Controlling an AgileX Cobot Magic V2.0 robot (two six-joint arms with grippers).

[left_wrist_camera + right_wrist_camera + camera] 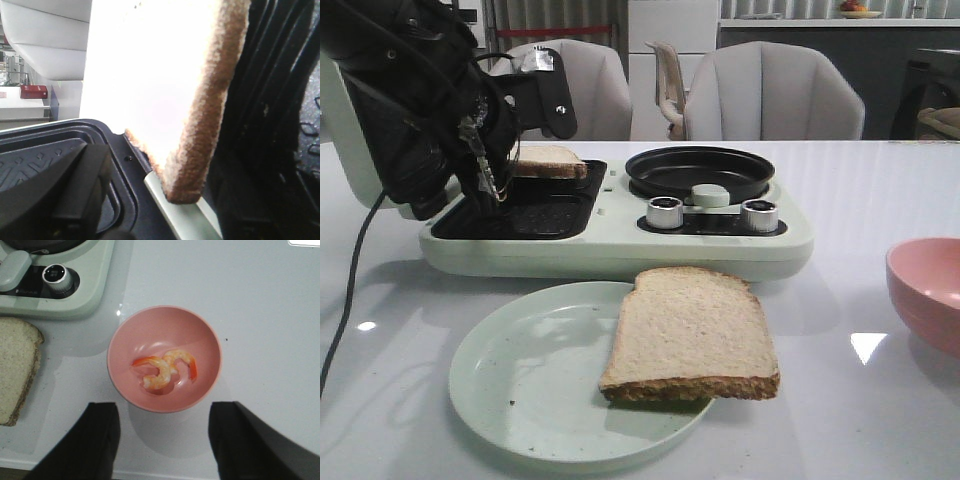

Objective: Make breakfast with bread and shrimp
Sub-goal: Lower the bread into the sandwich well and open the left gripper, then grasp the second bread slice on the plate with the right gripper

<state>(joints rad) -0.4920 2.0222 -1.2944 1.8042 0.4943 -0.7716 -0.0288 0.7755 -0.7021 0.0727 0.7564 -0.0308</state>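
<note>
One bread slice lies half on the pale green plate; the other rests at the griddle's back edge. Left hand hovers there, grip unclear. Right hand spread wide, holding nothing, above the pink bowl of shrimp on the white surface

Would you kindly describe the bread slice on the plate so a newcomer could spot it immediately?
Start at the pale green breakfast maker in the middle of the white table. Just in front lies a round pale green plate, and the bread slice rests on its right side, overhanging the rim. The other slice sits back on the machine.
</note>
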